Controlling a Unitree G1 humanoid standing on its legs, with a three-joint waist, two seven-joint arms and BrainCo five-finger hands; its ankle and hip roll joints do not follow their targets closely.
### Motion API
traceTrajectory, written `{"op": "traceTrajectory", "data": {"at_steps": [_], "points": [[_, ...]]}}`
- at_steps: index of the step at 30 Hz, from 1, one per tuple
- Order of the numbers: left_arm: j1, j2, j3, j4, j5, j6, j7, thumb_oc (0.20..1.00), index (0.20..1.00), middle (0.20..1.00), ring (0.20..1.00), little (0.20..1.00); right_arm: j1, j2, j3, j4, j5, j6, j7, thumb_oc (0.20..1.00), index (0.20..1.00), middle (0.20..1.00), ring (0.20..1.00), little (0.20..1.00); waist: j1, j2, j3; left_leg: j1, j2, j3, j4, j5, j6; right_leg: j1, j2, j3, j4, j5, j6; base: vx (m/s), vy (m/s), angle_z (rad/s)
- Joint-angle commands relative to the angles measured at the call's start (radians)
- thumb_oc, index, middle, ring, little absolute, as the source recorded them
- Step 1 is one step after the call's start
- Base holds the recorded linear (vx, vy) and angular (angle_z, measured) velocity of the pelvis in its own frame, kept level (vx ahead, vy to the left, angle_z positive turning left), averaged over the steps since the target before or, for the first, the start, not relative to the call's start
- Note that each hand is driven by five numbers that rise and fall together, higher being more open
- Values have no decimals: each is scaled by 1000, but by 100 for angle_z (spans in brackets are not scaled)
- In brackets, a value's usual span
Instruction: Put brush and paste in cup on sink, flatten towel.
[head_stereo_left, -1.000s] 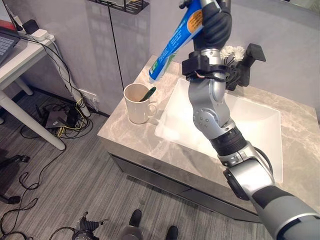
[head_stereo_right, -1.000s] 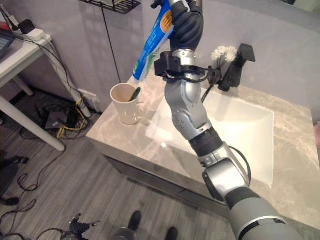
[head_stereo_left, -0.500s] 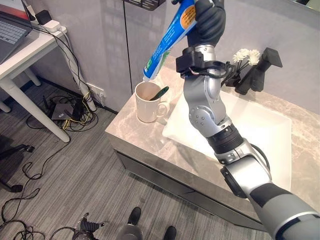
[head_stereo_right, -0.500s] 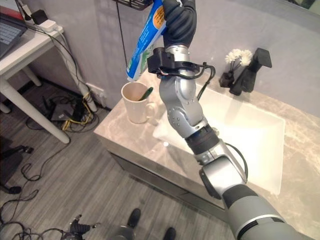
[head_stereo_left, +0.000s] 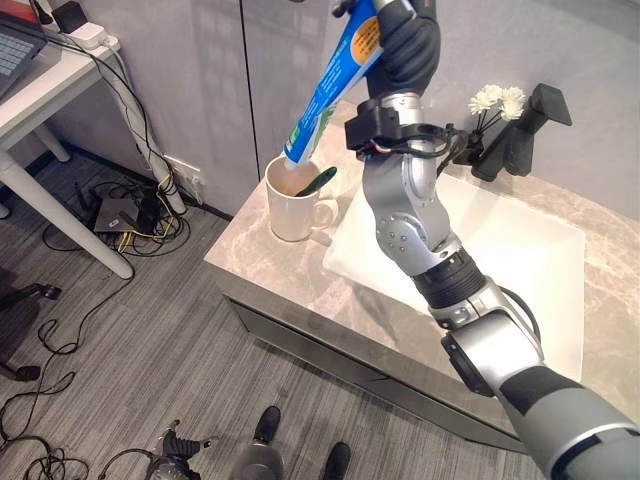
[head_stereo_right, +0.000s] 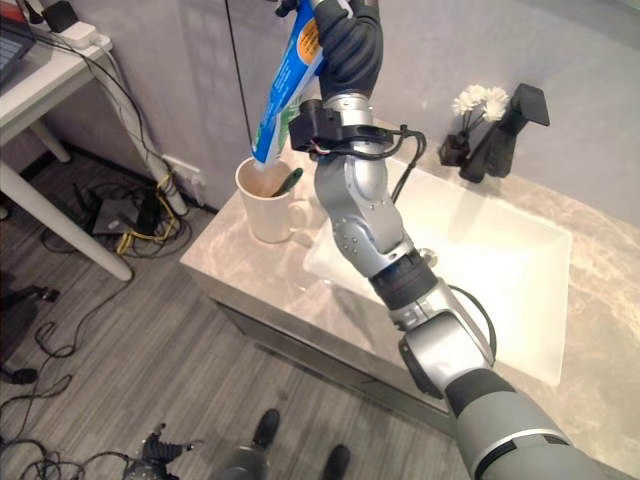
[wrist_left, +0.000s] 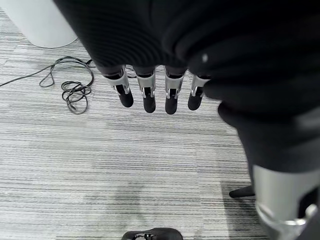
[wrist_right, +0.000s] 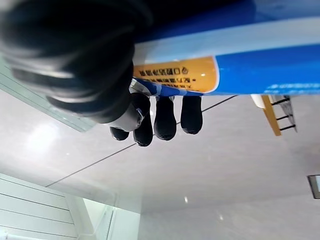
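Marble counter bears cup with brush; right hand grips paste above it.

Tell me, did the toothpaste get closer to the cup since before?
Yes. The toothpaste in the right hand has come down toward the cup: its lower end was above the rim earlier and now sits at the cup's mouth beside the brush.

Both eye views look down from head height and share the cup, sink and raised right arm. The left wrist view faces the floor past its fingers. The right wrist view looks up, close along the tube.
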Motion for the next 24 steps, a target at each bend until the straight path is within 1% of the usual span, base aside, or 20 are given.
{"op": "traceTrajectory", "data": {"at_steps": [1,5,24], "points": [[-41,8,-32,72,-31,-14,15,1000,1000,1000,1000,1000,-40,-8,-13,-18,-14,-30,35,200,200,200,200,200,1,-35,-4,-7,-33,24,1,-10,39,55,-91,79,-2,32,72,0,0,0],[-47,4,-36,75,-37,-13,13,1000,1000,1000,1000,1000,-21,14,-7,-14,8,-26,43,200,200,200,200,200,-1,-41,0,-8,-31,28,1,-11,39,52,-90,82,-1,32,71,0,0,0],[-60,21,-23,83,-40,-8,14,1000,1000,1000,1000,1000,-6,4,27,-30,-26,-12,54,200,200,200,200,200,2,-75,21,-20,-27,26,1,-8,41,39,-85,91,1,36,70,0,-1,0]]}}
